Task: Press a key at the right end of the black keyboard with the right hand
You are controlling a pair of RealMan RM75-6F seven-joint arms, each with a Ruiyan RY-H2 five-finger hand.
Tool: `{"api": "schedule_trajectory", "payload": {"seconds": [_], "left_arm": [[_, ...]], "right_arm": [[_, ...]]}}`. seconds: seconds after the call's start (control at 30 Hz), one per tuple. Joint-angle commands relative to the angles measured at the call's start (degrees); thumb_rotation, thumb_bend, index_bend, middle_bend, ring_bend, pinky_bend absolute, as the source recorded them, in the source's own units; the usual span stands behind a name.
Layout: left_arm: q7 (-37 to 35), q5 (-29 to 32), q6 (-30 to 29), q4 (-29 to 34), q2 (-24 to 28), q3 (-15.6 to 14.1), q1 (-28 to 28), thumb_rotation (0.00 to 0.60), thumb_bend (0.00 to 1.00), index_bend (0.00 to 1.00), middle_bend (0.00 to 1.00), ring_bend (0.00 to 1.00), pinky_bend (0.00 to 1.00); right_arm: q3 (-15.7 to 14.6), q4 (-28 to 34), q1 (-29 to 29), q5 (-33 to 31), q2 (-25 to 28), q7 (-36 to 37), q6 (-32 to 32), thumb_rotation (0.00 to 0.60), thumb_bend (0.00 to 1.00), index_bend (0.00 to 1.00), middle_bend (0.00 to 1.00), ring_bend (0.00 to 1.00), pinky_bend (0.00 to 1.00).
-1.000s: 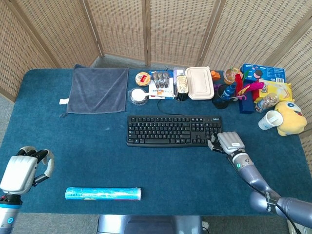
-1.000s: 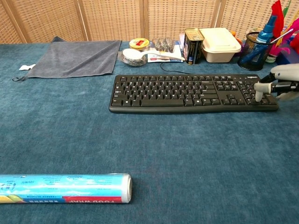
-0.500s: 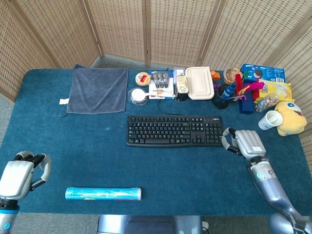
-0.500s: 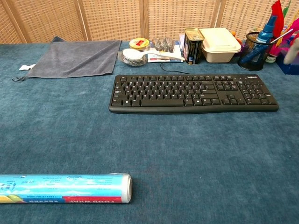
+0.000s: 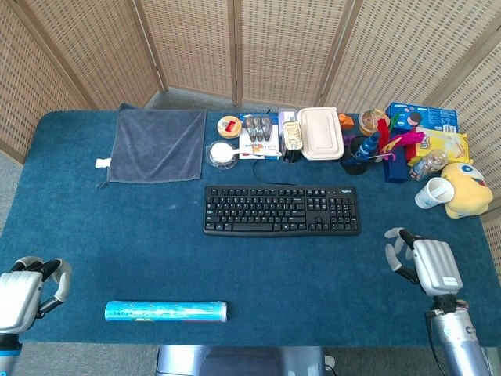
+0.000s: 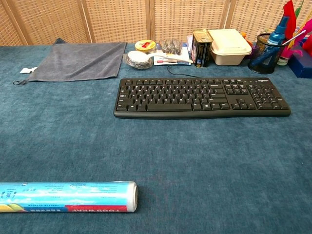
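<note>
Black keyboard (image 5: 282,210) lying left-to-right mid-table (image 5: 156,251), right end far-left of right hand (image 5: 429,265), fingers half-curled and empty; left hand (image 5: 23,291), curled on nothing, well apart.

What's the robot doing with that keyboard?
Right now it isn't touching it. The robot's right hand hovers over the blue tablecloth, off to the right of the black computer keyboard and nearer the front edge, holding nothing. Its left hand waits at the front left corner, near a blue roll of food wrap.
</note>
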State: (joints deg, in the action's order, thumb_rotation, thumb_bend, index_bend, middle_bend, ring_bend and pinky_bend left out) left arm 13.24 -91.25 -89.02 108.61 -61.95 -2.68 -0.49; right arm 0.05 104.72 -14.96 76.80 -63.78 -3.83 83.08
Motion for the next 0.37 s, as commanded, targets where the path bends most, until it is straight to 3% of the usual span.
{"api": "schedule_trajectory", "payload": {"seconds": [0.03,0.37], "left_arm": [[-0.4,-0.2,0.0,-0.6,-0.4,-0.3,0.3,0.000,0.46,0.46,0.58,0.53,0.30],[-0.7,-0.2,0.2,-1.4,-0.9,0.1,0.2,0.000,0.46,0.46,0.58,0.53,0.30]], "right_arm": [[-0.5,-0.5,1.6,0.2,-0.5,-1.0,0.9,0.000,0.51,0.36,0.54,0.60,0.57],[0.4,-0.2,3.9,0.1,-0.5,-1.4,1.8,0.000,0.51,0.36,0.54,0.60,0.56]]}}
